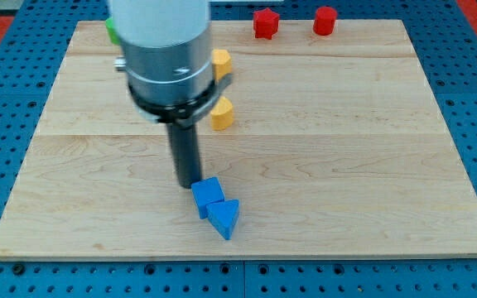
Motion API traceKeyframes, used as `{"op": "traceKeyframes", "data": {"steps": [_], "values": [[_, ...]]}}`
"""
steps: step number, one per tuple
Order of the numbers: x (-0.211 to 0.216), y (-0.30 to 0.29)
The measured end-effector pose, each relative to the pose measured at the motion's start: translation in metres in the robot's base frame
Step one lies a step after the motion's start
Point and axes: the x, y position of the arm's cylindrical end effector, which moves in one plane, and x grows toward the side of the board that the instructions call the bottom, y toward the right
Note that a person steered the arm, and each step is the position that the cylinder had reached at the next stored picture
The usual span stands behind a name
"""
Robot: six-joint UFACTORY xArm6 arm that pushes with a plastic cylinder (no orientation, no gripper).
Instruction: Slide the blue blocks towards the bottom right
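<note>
Nearest the view's bottom lies the blue triangular block [224, 219], close to the lower edge of the wooden desk [346, 165] and a little left of its middle. Touching it on its upper left is the blue cube [208, 194]; the two sit as a tight pair. My tip [189, 184] stands just beside the cube's upper left corner, at or very near contact, so both blue blocks lie to the tip's lower right. There are no jaws on this arm, only the dark rod, so nothing is open, closed or gripped.

Further up, right of the rod, a yellow block [222, 113] sits on the desk, and a second yellow block [221, 61] lies above it, partly hidden by the arm's housing. A green block [113, 31] peeks out at the top left behind the arm. Two red blocks [265, 22] [325, 20] sit at the top edge, well apart from the blue pair.
</note>
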Motion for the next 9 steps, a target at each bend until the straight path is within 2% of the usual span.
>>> {"op": "traceKeyframes", "data": {"steps": [1, 2, 4, 7, 9], "values": [[0.037, -0.015], [0.06, 0.017], [0.047, 0.109], [0.021, 0.106], [0.03, 0.198]]}}
